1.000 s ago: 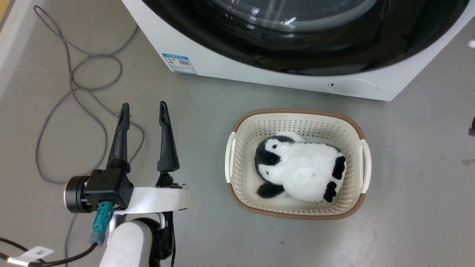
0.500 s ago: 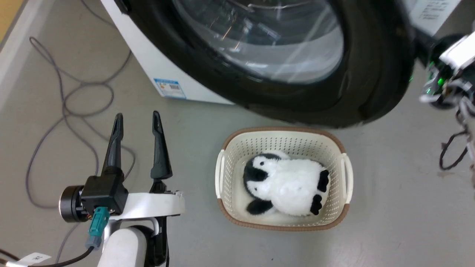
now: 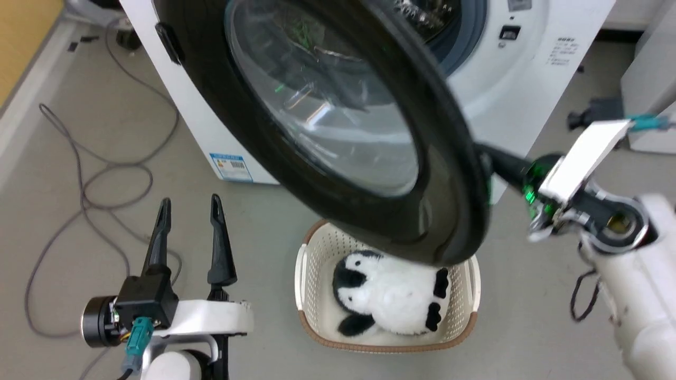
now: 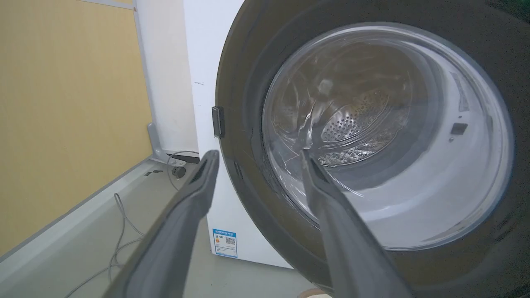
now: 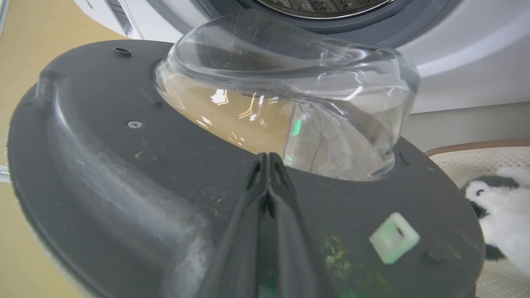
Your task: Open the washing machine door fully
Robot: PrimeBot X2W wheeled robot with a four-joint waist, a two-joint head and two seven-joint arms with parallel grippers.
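So the washing machine door (image 3: 322, 126) is swung out from the washing machine (image 3: 528, 89), its black ring hanging above the basket (image 3: 302, 274) with the plush penguin (image 3: 391, 295) on the floor. The right claw (image 5: 268, 157) is clenched with nothing between its fingers, tips against the door's inner face just below the glass bowl. The left claw (image 3: 190, 199) is released, fingers spread and empty, high above the floor, well apart from the door.

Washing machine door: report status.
Left gripper open, empty. Right gripper shut, at inner face of door. Door partway open. Basket with toy penguin below its edge.
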